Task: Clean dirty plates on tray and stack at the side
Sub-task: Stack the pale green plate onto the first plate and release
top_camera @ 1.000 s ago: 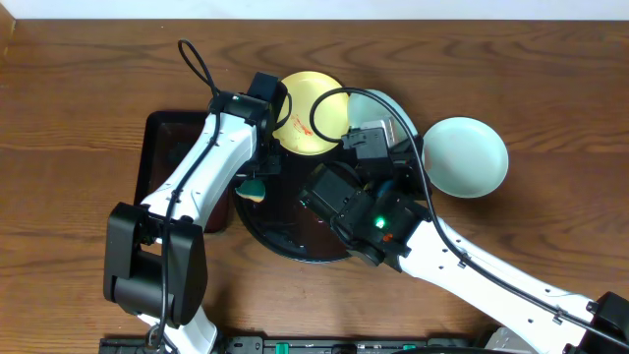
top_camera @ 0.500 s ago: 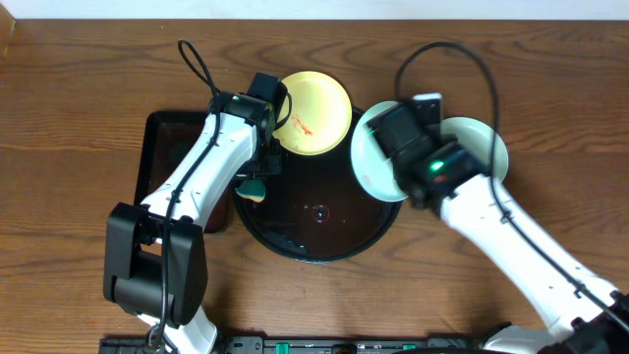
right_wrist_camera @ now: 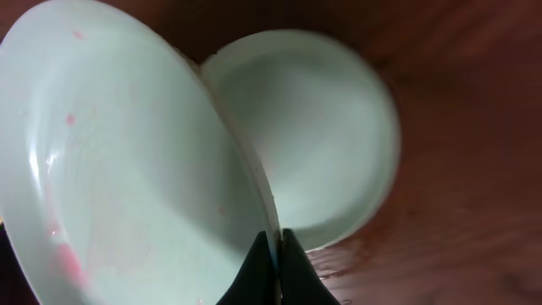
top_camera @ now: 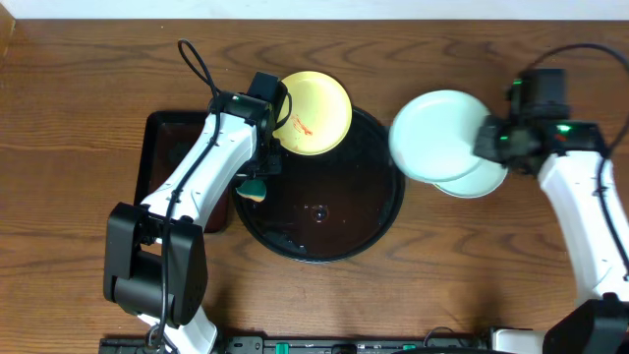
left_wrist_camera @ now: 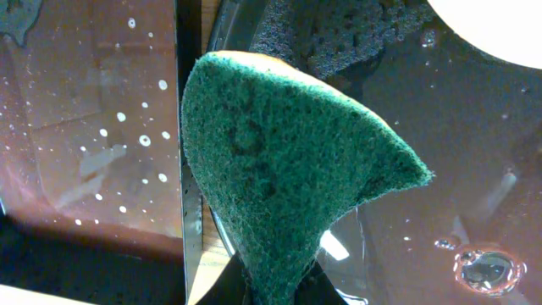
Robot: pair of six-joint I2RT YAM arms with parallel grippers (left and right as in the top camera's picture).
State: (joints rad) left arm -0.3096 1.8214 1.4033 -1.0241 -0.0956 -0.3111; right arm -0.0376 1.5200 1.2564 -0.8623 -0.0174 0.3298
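Overhead: the right gripper (top_camera: 486,138) pinches an aqua plate (top_camera: 432,147) by its rim, upper right of frame beside the tray (top_camera: 324,231), above a second aqua plate (top_camera: 486,182); left wrist: the left gripper (left_wrist_camera: 278,284) clamps a green sponge (left_wrist_camera: 279,161); right wrist: the edge-only hold (pink traces show) may let the plate tilt and strike the lower one.

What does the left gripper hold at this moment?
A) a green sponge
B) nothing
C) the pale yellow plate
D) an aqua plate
A: the left wrist view shows the left gripper pinching the green sponge, while the yellow plate lies at the edge of the round tray.
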